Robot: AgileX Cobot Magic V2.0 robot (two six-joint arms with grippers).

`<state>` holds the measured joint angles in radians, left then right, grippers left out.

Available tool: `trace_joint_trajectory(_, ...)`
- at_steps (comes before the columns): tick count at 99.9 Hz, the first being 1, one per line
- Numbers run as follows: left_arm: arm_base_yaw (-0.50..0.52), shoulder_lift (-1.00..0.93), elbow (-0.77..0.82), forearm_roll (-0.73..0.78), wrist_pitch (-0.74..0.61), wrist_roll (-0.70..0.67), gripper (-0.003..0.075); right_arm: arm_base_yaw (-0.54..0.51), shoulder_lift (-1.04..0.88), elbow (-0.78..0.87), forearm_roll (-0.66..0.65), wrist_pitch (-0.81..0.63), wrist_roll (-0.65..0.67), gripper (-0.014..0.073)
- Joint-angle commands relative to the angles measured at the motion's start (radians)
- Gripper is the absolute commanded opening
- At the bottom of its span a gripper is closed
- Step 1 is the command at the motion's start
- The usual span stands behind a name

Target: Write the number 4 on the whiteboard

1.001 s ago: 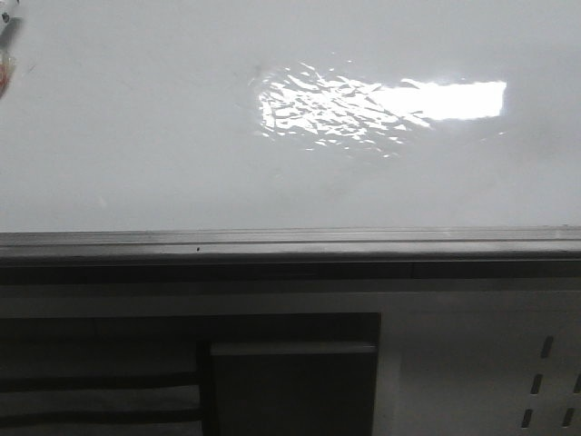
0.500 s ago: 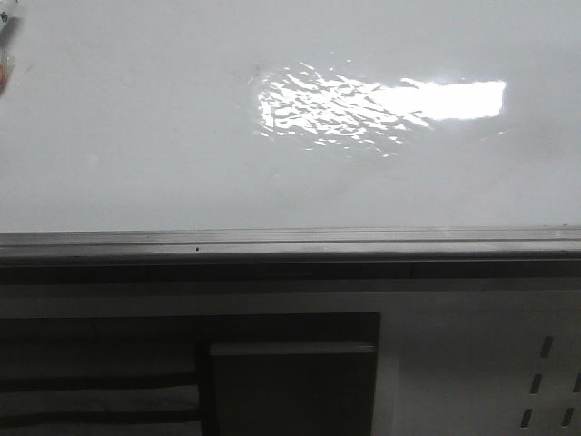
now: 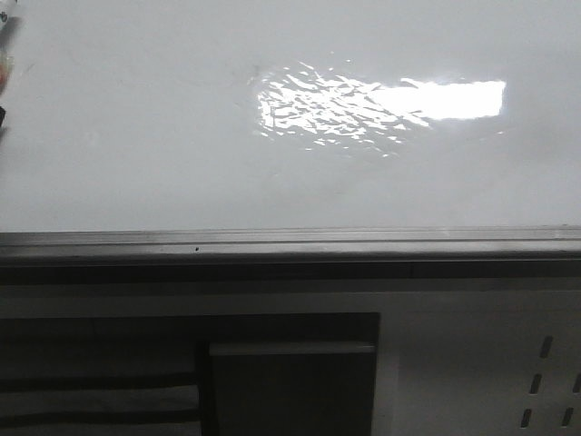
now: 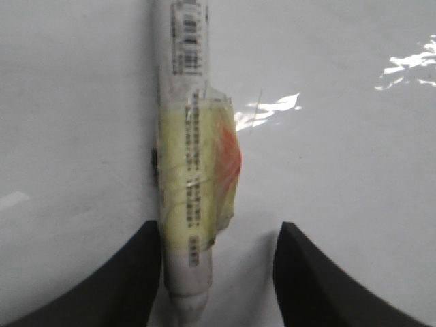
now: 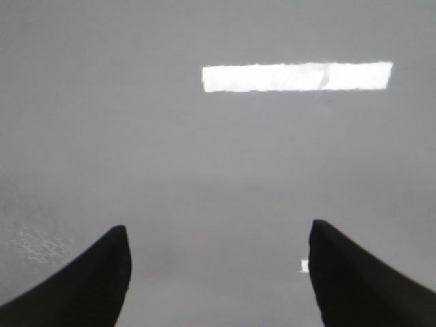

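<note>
Whiteboard (image 3: 136, 136) blank above its grey frame (image 3: 290, 238): no 4 yet.

Glare (image 3: 381, 104) ripples on bare white, and no stroke shows in any view. The right gripper (image 5: 218, 272) hangs spread and empty. The left gripper (image 4: 218, 272) is spread too, the taped marker (image 4: 194, 177) lying against one finger with a gap to the other. Since a second ago, only a dark sliver (image 3: 2, 118) has crept in at the board's left edge, so the left arm is likely nearing and writing hasn't begun.

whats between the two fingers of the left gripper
In the left wrist view, a white marker wrapped in yellow tape sits against one finger of the left gripper; otherwise only bare whiteboard shows.
</note>
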<state>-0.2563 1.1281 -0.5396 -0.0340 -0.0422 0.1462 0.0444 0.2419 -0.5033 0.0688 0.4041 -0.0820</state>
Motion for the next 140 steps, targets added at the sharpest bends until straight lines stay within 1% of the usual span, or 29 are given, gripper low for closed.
trace_joint_trajectory(1, -0.009, -0.008, -0.037, 0.001, -0.102, -0.001, 0.0291, -0.007, 0.019, -0.032, -0.008, -0.073, -0.009, 0.049)
trace_joint_trajectory(18, -0.009, -0.007, -0.037, 0.001, -0.102, -0.001, 0.0217, -0.007, 0.019, -0.032, -0.008, -0.073, -0.009, 0.049)
trace_joint_trajectory(30, -0.009, -0.007, -0.037, 0.001, -0.102, -0.001, 0.0185, -0.007, 0.019, -0.032, -0.008, -0.073, -0.009, 0.049)
trace_joint_trajectory(78, -0.009, 0.016, -0.037, 0.001, -0.103, -0.001, 0.0179, -0.007, 0.019, -0.032, -0.008, -0.077, -0.009, 0.049)
trace_joint_trajectory(85, -0.009, 0.016, -0.037, 0.001, -0.103, -0.001, 0.0143, -0.007, 0.019, -0.032, -0.008, -0.078, -0.009, 0.049)
trace_joint_trajectory(96, -0.009, 0.016, -0.037, 0.001, -0.103, -0.001, 0.0058, -0.007, 0.019, -0.032, -0.008, -0.078, -0.009, 0.049)
trace_joint_trajectory(111, -0.009, 0.016, -0.037, 0.001, -0.103, -0.001, -0.0019, -0.007, 0.019, -0.032, -0.008, -0.078, -0.009, 0.049)
trace_joint_trajectory(122, -0.009, 0.016, -0.037, 0.001, -0.101, -0.001, -0.002, -0.007, 0.019, -0.032, -0.008, -0.078, -0.009, 0.049)
trace_joint_trajectory(129, -0.013, 0.0, -0.056, 0.001, -0.056, -0.001, -0.002, -0.007, 0.024, -0.056, 0.003, -0.041, -0.009, 0.049)
trace_joint_trajectory(136, -0.022, -0.02, -0.102, 0.002, 0.055, -0.001, -0.002, -0.007, 0.047, -0.106, 0.008, 0.055, -0.009, 0.049)
trace_joint_trajectory(140, -0.033, -0.027, -0.134, 0.01, 0.146, -0.001, -0.002, -0.005, 0.065, -0.14, 0.012, 0.116, -0.009, 0.049)
